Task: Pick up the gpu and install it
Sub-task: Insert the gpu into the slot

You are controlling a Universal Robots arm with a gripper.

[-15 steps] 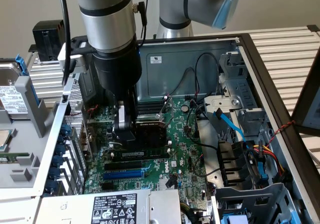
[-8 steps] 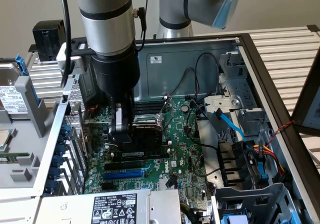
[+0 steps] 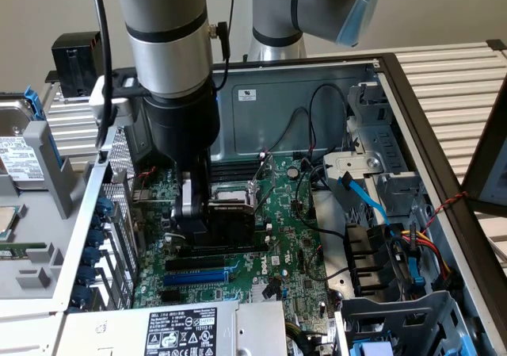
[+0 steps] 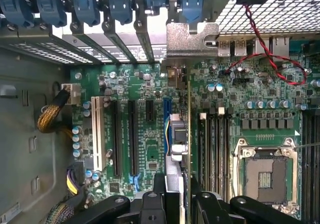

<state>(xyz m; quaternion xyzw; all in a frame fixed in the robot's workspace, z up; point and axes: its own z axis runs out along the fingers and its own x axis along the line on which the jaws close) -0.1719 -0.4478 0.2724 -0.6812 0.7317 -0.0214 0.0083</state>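
Between the jaws, which clamp it, the gpu (image 4: 176,134) stands on edge over the motherboard (image 4: 145,84).

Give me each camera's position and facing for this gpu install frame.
Exterior view: above and outside the open case, looking down into it; shows the arm and gripper clamping the gpu.
Wrist view: on the wrist, facing down along the gripper at the motherboard; fingers show.
Shared: gpu, gripper, motherboard.

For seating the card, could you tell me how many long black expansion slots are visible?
2: one long black slot next to the white slot, the other beside it; the gpu may hide more.
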